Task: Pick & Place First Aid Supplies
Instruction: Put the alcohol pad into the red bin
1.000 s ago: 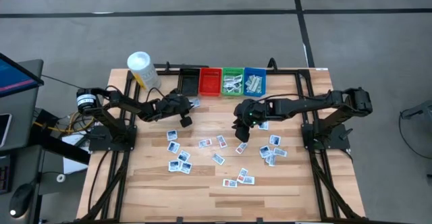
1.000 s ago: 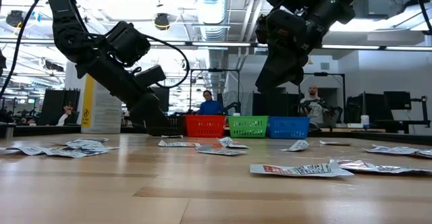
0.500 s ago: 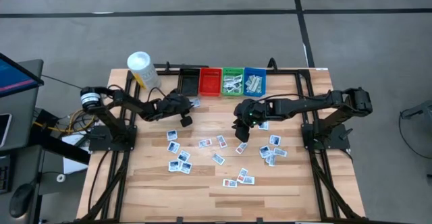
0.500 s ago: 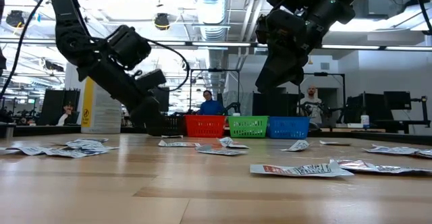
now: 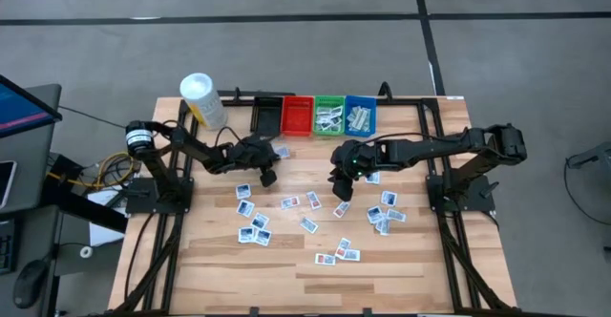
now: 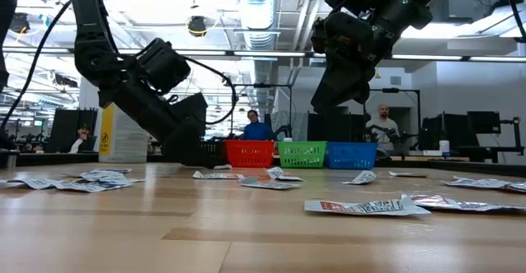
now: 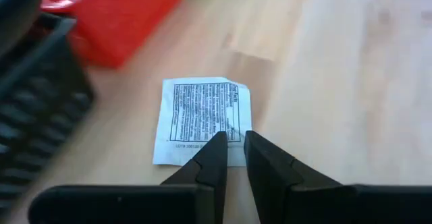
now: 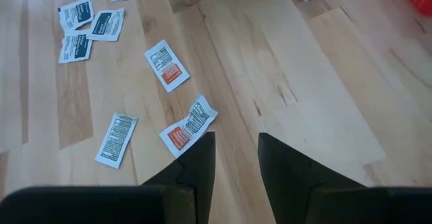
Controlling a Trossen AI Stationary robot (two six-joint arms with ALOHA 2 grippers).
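Note:
Several small white first aid packets (image 5: 286, 212) lie flat and scattered on the wooden table. One white packet (image 7: 202, 119) with dark print lies flat just before the red bin (image 5: 297, 115) and the black bin (image 5: 267, 116). My left gripper (image 7: 234, 146) is low over the table at this packet's near edge, its fingers only a narrow slit apart, slanting down; in the high view this gripper (image 5: 271, 157) stands beside the packet (image 5: 282, 152). My right gripper (image 8: 236, 150) hangs open above mid-table over two orange-printed packets (image 8: 187, 126), holding nothing. My left gripper's fingertips (image 7: 217, 150) stand at the near edge (image 7: 233, 133) of the packet, which lies flat on the table. They come slanting down from the table's left. Whether they touch it, I cannot tell.
The green bin (image 5: 329, 115) and blue bin (image 5: 360, 115) hold packets at the far edge. A white-capped yellow bottle (image 5: 200, 97) stands far left. More packets lie near right (image 5: 382, 212). People show in the room beyond the table.
My left gripper has sunk toward the table and edged toward the right, rolling a little, and now stands at the packet before the red bin. Its finger gap is unchanged.

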